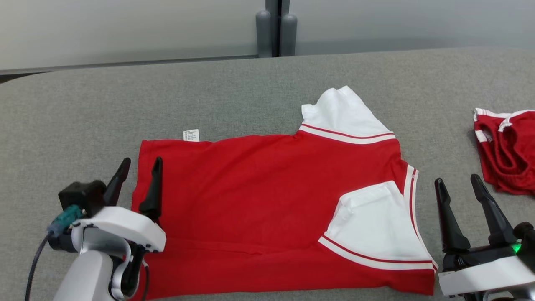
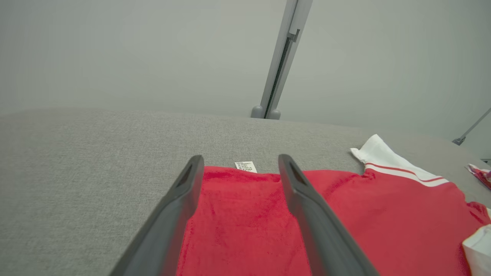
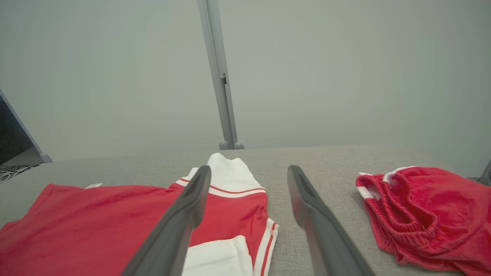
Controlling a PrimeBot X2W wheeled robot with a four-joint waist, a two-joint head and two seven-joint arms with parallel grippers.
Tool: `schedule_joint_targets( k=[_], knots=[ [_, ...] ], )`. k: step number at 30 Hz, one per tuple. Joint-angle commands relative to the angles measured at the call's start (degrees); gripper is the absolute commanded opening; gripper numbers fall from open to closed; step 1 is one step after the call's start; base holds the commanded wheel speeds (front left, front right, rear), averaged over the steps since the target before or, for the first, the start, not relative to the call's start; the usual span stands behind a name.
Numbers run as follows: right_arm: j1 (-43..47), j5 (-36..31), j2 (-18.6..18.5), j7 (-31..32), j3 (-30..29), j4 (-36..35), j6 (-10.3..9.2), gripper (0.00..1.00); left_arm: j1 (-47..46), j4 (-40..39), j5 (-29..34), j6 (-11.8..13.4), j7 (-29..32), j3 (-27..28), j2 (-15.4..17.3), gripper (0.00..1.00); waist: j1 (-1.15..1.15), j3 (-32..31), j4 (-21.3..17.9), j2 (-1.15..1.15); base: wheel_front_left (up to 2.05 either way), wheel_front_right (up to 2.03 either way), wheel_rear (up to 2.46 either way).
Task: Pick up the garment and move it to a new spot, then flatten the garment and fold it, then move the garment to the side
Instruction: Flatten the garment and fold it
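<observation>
Head view takes in the whole red garment, flat on the grey table, with red shorts to my right. Left wrist view: my left gripper, fingers wide, straddles the garment's edge near the label. Right wrist view: my right gripper, wide and empty, points past the sleeve end.

I see the worktop covered in grey woven cloth, matt and slightly coarse. The garment is soft matt knit, faintly fuzzy up close. The crumpled red cloth shows a ribbed band. The left tool and right tool are smooth matt dark plastic; the left wrist shell is white plastic with a slight sheen.
</observation>
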Motion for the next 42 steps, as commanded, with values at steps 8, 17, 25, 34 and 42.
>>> schedule_joint_targets(
  k=[8, 17, 25, 34, 42],
  knots=[
    [-3.66, 0.05, 0.78, -1.86, 0.47, 1.36, -0.02, 1.0, -15.68, 22.06, -3.53, -5.17, 1.54, 0.88, 2.19, 1.0, 0.0, 7.74, -3.32, 0.0, 0.0, 0.0, 0.0],
    [-5.59, 0.75, 1.57, -3.52, -0.22, 4.29, -0.02, 1.0, -25.06, 38.19, -6.27, -7.26, 1.17, -0.5, 2.85, 0.0, 0.0, 9.22, -3.72, 0.0, 0.0, 0.0, 0.0],
    [-11.28, 3.43, -1.18, -2.4, -2.87, 7.87, -0.01, 1.0, -27.96, 40.65, -7.32, -7.58, -2.32, -4.73, 2.06, 0.0, 0.0, 9.4, -2.01, 0.0, 0.0, 0.0, 0.0],
    [-28.81, 7.48, -7.32, -1.09, -3.04, 19.72, -0.01, 1.0, -33.03, 38.95, -10.66, -7.56, -3.84, -11.34, -0.61, 0.0, 0.0, 14.42, 4.68, 0.0, 0.0, 0.0, 0.0],
    [-45.71, 9.58, -11.45, 3.18, 4.96, 34.28, -0.02, 1.0, -37.56, 38.66, -13.82, -7.56, -5.67, -18.11, -3.59, 0.0, 0.0, 18.87, 10.61, 0.0, 0.0, 0.0, 0.0]
  ],
)
